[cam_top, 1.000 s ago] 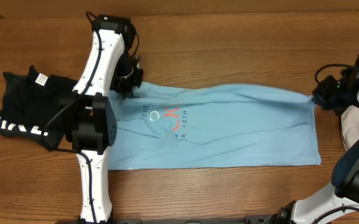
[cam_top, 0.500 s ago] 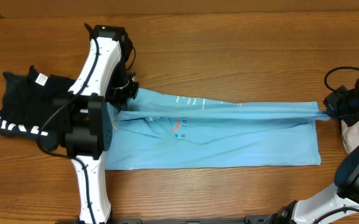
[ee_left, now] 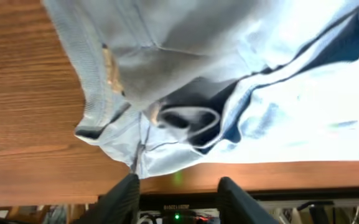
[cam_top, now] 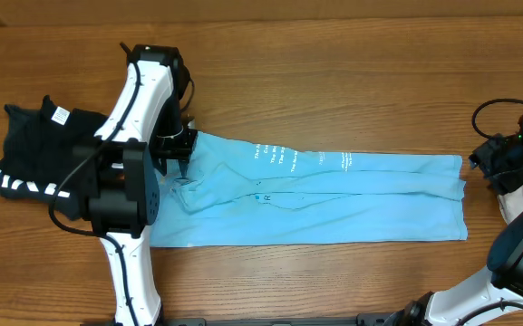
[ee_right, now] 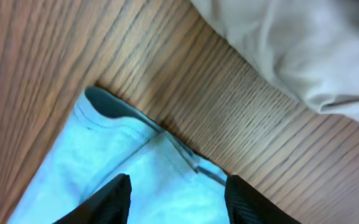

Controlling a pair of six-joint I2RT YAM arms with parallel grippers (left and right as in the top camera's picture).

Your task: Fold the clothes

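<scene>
The light blue T-shirt (cam_top: pixel 334 199) lies across the table, its far edge folded over toward the front so that small white print faces up. My left gripper (cam_top: pixel 178 152) hangs over the shirt's left end, by the collar. In the left wrist view the gripper (ee_left: pixel 179 198) is open with nothing between its fingers, and the collar (ee_left: pixel 98 99) lies just beyond them. My right gripper (cam_top: pixel 483 165) is at the shirt's right end. It (ee_right: pixel 179 202) stands open above the hem corner (ee_right: pixel 123 134). A black garment with white print (cam_top: pixel 34 158) lies at the far left.
A pale beige cloth (cam_top: pixel 513 195) lies at the right edge under the right arm, and the right wrist view shows it (ee_right: pixel 303 50) beyond the shirt's corner. The left arm (cam_top: pixel 130 181) runs from the front edge up across the shirt's left end. Bare wood surrounds the shirt.
Both grippers carried the shirt's far edge toward the front, then opened and let it go. The chest lettering is now covered by the folded-over layer.
</scene>
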